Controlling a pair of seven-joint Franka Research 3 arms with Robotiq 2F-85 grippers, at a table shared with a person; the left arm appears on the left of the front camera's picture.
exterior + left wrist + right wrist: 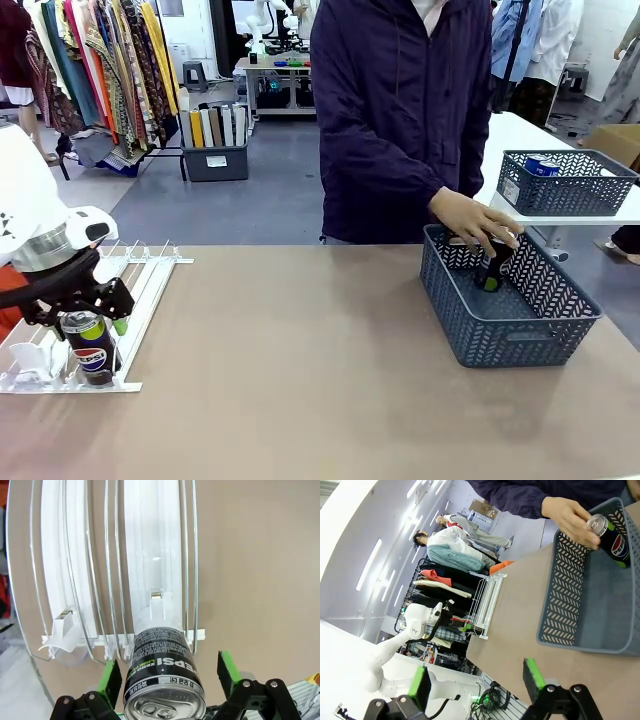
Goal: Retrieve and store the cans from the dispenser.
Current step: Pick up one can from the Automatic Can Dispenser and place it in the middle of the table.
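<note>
Bright, even indoor light is falling from above in all three views. In the right wrist view, long ceiling lamps (370,562) are glowing pure white and are washing out the wall around them. On the table (300,380) the shadows are lying soft and pale, and a faint one is showing beside the basket (510,335). The front view is looking sharp. In the left wrist view the white dispenser (150,545) is shining almost overexposed, and its thin rails are bending into curves toward the edges. The lid of the can (162,665), very near the lens, is catching small glare.
</note>
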